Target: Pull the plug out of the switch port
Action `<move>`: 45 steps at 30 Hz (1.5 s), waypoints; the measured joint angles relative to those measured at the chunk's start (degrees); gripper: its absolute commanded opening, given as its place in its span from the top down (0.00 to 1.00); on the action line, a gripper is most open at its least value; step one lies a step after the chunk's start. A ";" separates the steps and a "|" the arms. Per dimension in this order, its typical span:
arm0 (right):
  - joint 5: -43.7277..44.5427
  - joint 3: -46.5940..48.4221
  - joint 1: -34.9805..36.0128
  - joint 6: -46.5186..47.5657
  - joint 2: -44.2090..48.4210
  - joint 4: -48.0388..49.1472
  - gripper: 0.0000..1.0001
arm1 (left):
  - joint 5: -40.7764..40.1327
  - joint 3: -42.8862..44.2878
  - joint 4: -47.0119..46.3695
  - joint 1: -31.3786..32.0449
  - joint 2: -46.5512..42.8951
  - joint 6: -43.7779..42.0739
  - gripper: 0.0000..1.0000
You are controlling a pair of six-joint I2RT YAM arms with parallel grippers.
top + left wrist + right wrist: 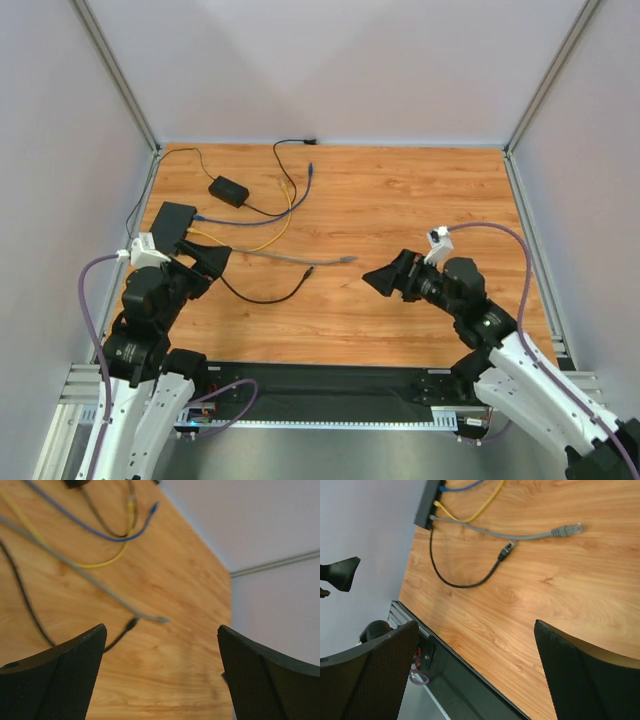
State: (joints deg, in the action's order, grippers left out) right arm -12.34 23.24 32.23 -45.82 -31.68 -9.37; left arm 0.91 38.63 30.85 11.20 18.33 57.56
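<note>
The switch (172,220) is a flat black box at the table's left side. Blue, yellow, grey and black cables run from its right edge. The right wrist view shows that socket edge (429,506) with the blue plug (443,488), yellow plug (437,503) and grey plug (433,517) seated; the black cable (434,562) leaves just below them. My left gripper (205,262) is open and empty, just in front of the switch; in its own view (161,630) the black cable's free end lies between the fingers. My right gripper (385,277) is open and empty at mid-table, facing left (476,625).
A small black power brick (228,190) lies behind the switch. The free grey cable end (347,259) and the free black end (308,270) lie mid-table; the blue end (310,168) lies farther back. A black rail (330,385) runs along the near edge.
</note>
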 measured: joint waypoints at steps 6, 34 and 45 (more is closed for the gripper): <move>-5.90 9.25 0.00 2.97 -23.19 1.73 0.00 | -5.49 0.74 13.46 0.00 3.56 -5.68 0.00; -12.46 90.47 16.55 19.10 -103.32 8.35 0.10 | -25.51 13.68 15.74 -4.07 36.72 -14.80 0.16; -14.86 88.67 16.31 19.52 -104.98 11.02 0.11 | -20.15 28.28 8.41 -25.64 66.79 -14.10 0.43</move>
State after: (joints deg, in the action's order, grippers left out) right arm -27.20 111.92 48.53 -26.30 -136.66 1.65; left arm -19.25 66.92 39.27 -14.44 85.12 43.46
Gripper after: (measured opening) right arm 0.891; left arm 0.649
